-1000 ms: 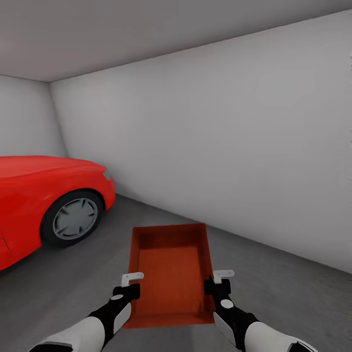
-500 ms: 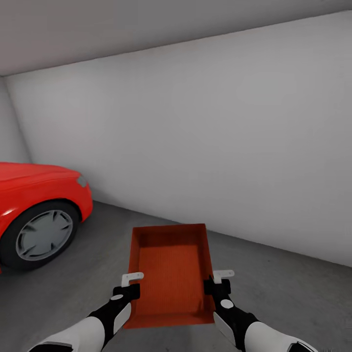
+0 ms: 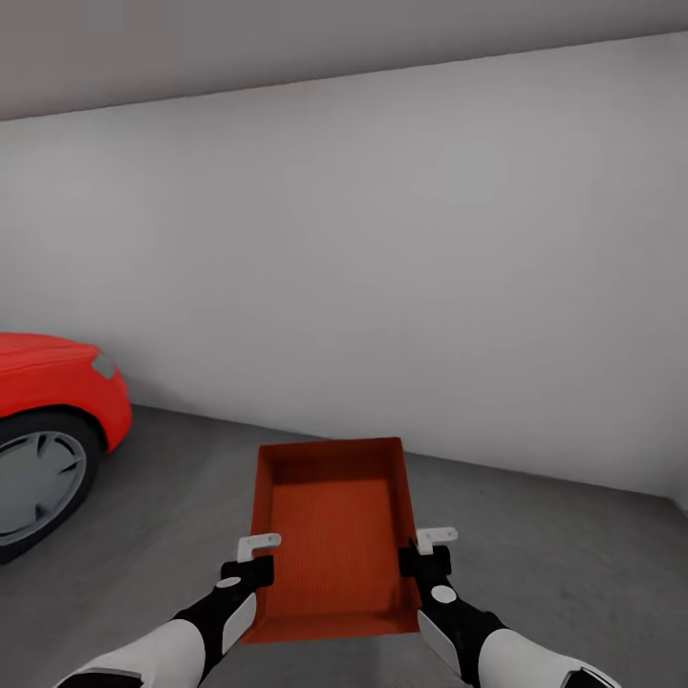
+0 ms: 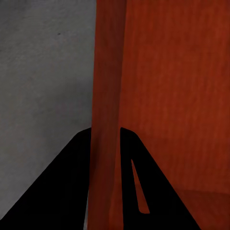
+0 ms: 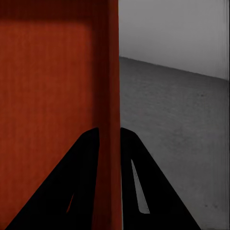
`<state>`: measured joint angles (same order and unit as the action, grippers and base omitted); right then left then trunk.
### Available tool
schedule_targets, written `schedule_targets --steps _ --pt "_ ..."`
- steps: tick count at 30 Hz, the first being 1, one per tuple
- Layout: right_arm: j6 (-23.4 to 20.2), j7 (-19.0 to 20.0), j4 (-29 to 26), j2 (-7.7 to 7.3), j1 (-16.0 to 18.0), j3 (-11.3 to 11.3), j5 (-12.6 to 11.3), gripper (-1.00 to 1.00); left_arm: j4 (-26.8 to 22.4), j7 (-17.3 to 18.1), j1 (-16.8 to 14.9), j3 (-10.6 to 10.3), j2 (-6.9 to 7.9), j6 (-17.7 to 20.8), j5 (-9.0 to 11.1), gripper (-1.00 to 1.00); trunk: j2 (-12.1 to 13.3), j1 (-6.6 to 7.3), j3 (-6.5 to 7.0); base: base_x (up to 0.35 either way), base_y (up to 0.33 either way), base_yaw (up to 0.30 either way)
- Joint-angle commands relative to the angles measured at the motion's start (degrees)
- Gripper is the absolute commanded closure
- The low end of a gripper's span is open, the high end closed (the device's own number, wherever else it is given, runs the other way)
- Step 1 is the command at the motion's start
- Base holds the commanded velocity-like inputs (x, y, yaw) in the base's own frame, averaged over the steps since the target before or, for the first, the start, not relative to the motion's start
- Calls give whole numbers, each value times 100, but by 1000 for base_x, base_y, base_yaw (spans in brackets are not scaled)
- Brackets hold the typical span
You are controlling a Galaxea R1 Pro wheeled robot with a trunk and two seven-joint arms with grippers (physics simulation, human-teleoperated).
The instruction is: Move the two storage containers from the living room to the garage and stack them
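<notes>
Holding: you have one storage container (image 3: 333,535) carried in front of the trunk, between both arms and above the floor (image 3: 554,564).
Container: orange-red, open top facing up, its ribbed inner base bare; it sits level, long sides running away from you.
Left gripper (image 3: 250,562): your fingers (image 4: 72,191) are clamped on the container's left long wall, near the end closest to you. In the left wrist view the wall runs between the two dark fingers, one inside the bin and one outside.
Right gripper (image 3: 426,554): your fingers (image 5: 139,191) are clamped on the right long wall, likewise near the close end. In the right wrist view the wall passes between them, with grey concrete on the outer side.
Floor: rough mottled grey concrete, stretching from under the container to the wall.
Wall (image 3: 382,268): plain white, straight ahead of you, meeting the floor beyond the container's far end.
Car (image 3: 53,420): red, at your left, with its front corner and one wheel with a grey hub in sight; it stands well apart from the container.
</notes>
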<state>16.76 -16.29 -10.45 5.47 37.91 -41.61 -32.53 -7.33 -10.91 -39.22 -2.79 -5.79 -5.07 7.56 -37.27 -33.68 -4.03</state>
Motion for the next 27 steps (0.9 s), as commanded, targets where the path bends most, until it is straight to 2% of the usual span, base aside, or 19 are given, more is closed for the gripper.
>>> schedule_targets --steps 1,27 --pt "47 -27 34 0 6 144 -192 100 -190 -42 -6 191 -1 -223 9 100 -9 -2 -11 0 0 -285" --pt "47 -55 34 5 6 144 -192 100 -190 -44 -6 191 -10 -223 9 100 -9 -2 -11 0 0 -272"
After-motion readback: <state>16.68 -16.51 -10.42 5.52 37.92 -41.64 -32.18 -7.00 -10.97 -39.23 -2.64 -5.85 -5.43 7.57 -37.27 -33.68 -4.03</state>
